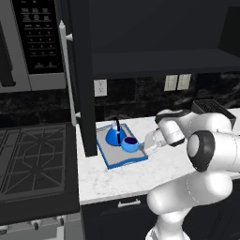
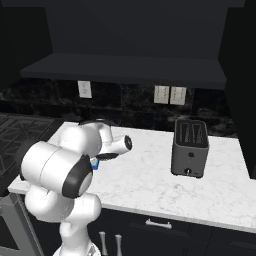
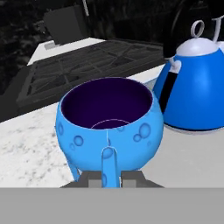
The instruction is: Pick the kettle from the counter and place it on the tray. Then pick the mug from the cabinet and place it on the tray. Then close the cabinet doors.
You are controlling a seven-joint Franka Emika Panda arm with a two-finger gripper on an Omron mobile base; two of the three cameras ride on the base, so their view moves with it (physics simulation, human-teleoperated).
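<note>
Arm bent fwd and low, pincer point(image 3: 110, 178) nearly closed on mug handle.

The kettle point(image 1: 113, 135) is bright blue with a black arched handle and a pale, whitish cap on top; the mug point(image 1: 130, 144) beside it is a lighter sky blue, dimpled with round bubble marks outside and dark purple inside. The tray point(image 1: 108, 159) has a grey floor and a blue rim. The counter point(image 1: 117, 178) is white marble with faint grey veining — dark drawers sit below it. The cabinet point(image 1: 154, 63) is near-black, its door's bar handle point(image 1: 68, 70) silver. The toaster point(image 2: 190, 147) is grey, the stove point(image 1: 33, 159) black.
</note>
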